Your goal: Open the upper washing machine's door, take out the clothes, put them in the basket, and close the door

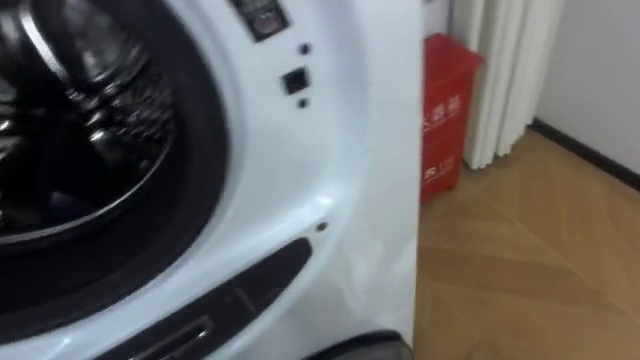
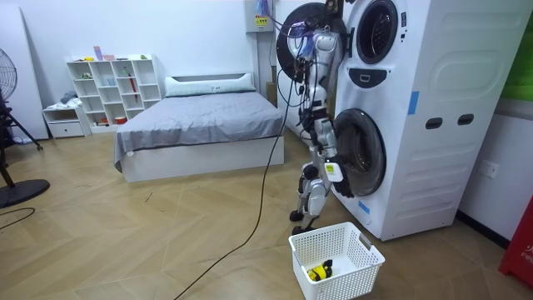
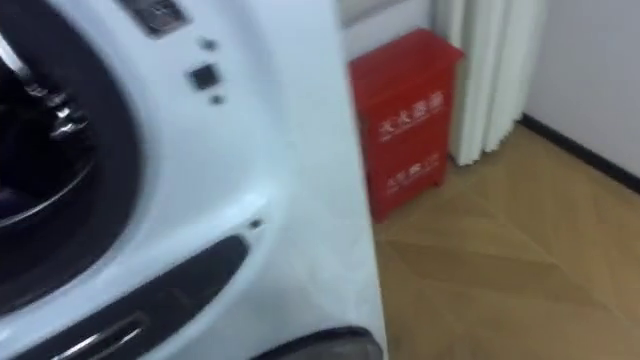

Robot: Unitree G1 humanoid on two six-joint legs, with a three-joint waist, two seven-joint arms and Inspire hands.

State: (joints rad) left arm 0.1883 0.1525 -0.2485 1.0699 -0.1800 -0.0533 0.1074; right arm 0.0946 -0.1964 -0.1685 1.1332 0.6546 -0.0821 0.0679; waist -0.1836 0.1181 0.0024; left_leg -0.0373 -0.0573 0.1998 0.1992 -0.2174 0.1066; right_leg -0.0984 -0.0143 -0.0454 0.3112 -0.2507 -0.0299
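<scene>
right hand (image 2: 335, 177): fully open | tall white stacked washing machine (image 2: 416, 117): lower dark round drum opening (image 2: 356, 154) just beyond hand, clothes inside indiscernible | white plastic mesh basket (image 2: 337, 260): on floor below hand

White characters are printed in two groups on the front of a red box (image 1: 445, 110), which stands on the floor to the right of the washing machine (image 1: 350, 170); they are too blurred to be read. Reddish marks on a dark display (image 1: 262, 16) high on the machine's front are illegible. In the room view, a blue label (image 2: 413, 102) is seen on the machine's side, with no legible print.
</scene>
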